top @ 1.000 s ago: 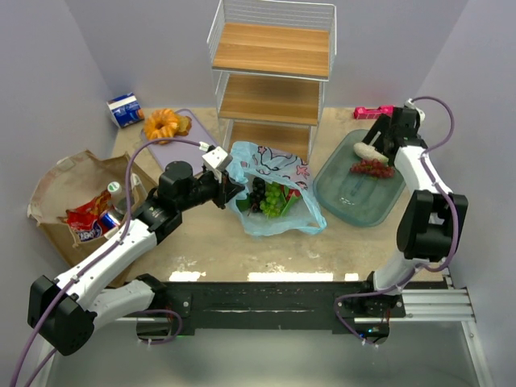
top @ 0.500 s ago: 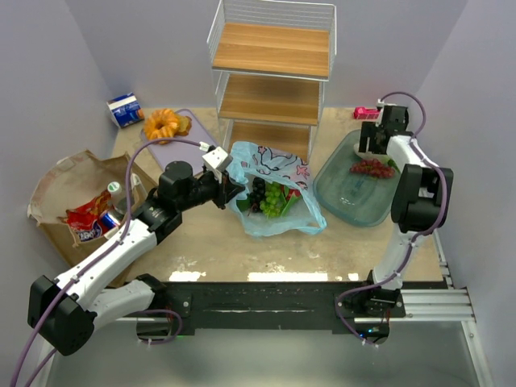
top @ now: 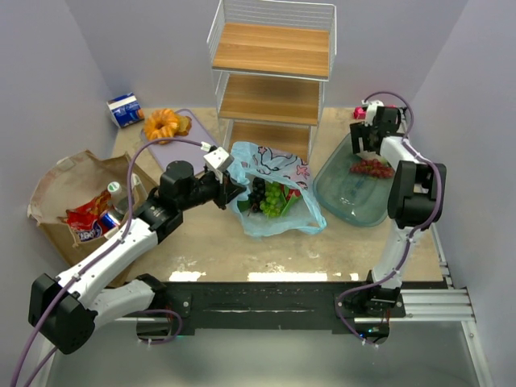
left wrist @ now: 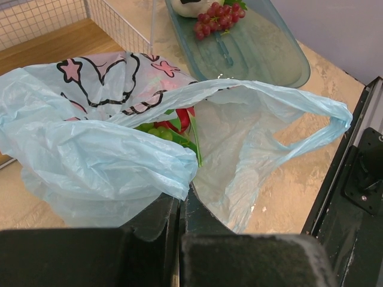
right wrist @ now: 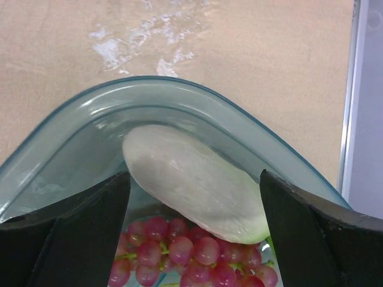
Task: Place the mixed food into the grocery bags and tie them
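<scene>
My left pincer (left wrist: 181,206) was clamped on the light-blue plastic bag (left wrist: 102,161), its folds hiding most green grapes (left wrist: 154,129). My right pincer (right wrist: 194,194) stood wide astride the pale oblong fruit (right wrist: 191,179) in the green bowl (right wrist: 84,143), red grapes (right wrist: 179,239) cut off below.

White-shelled left arm (top: 113,250) and right arm (top: 394,251), black joints (top: 412,195), looping purple cables (top: 129,181), black base rail (top: 266,300).

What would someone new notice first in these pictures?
The light-blue plastic bag in the centre, its edge pinched in the left hand, with green grapes inside. At the right, the open right hand straddles a pale oblong fruit in the green bowl, beside red grapes.
</scene>
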